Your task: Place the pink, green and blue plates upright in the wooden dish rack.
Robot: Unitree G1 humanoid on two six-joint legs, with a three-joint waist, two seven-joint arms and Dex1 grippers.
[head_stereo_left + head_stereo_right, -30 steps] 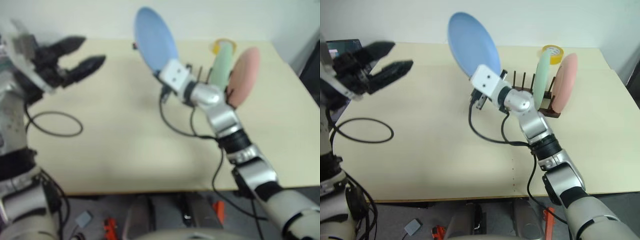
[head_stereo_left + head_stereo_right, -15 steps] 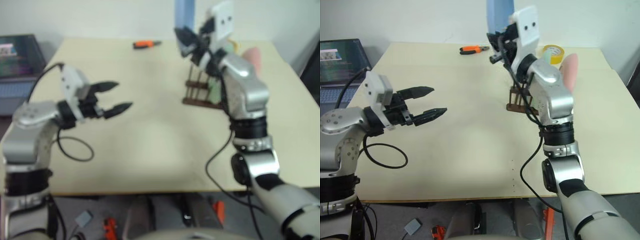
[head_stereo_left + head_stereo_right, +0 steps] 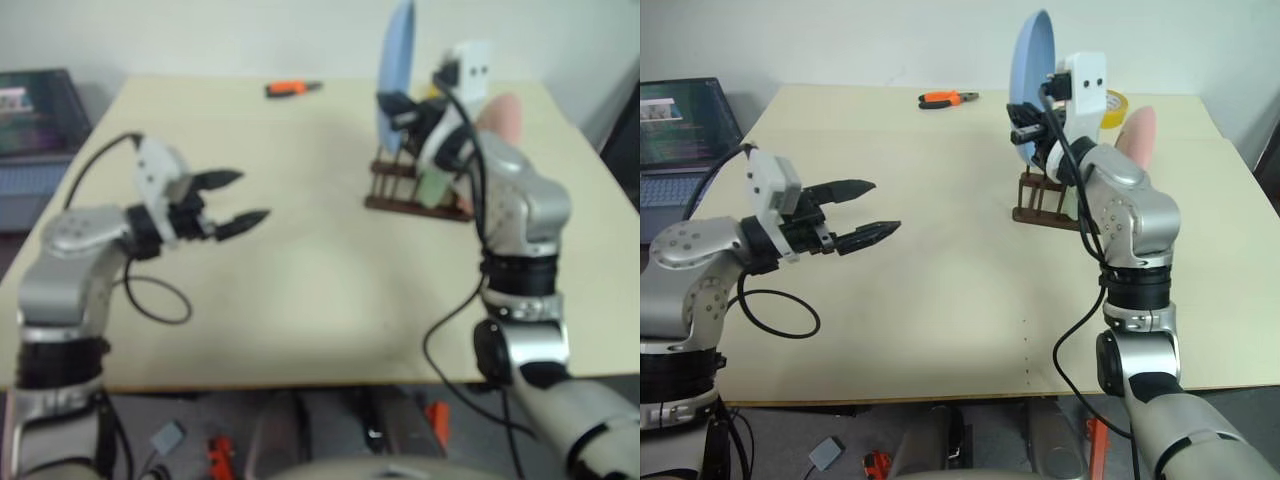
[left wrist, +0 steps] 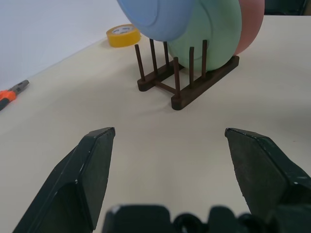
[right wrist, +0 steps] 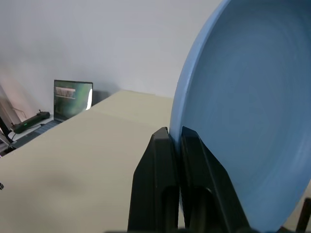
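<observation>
My right gripper [image 3: 1028,122] is shut on the lower rim of the blue plate [image 3: 1032,75]. It holds the plate upright and edge-on, just above the near end of the wooden dish rack [image 3: 1044,205]. The right wrist view has the fingers [image 5: 163,145] pinching that rim. The green plate [image 4: 214,29] and the pink plate [image 3: 1137,140] stand upright between the rack's pegs [image 4: 176,80], the pink one at the far end. My left gripper [image 3: 883,206] hovers open over the left of the table, pointing at the rack, with nothing between its fingers.
A yellow tape roll [image 3: 1107,103] lies behind the rack and orange pliers [image 3: 945,98] sit at the table's back edge. A laptop [image 3: 680,110] stands off the table's left side. A black cable loop [image 3: 780,310] hangs below my left arm.
The right gripper rolled the blue plate from a tilted pose to upright and carried it right, over the rack. The left gripper came down and inward, then held still.
</observation>
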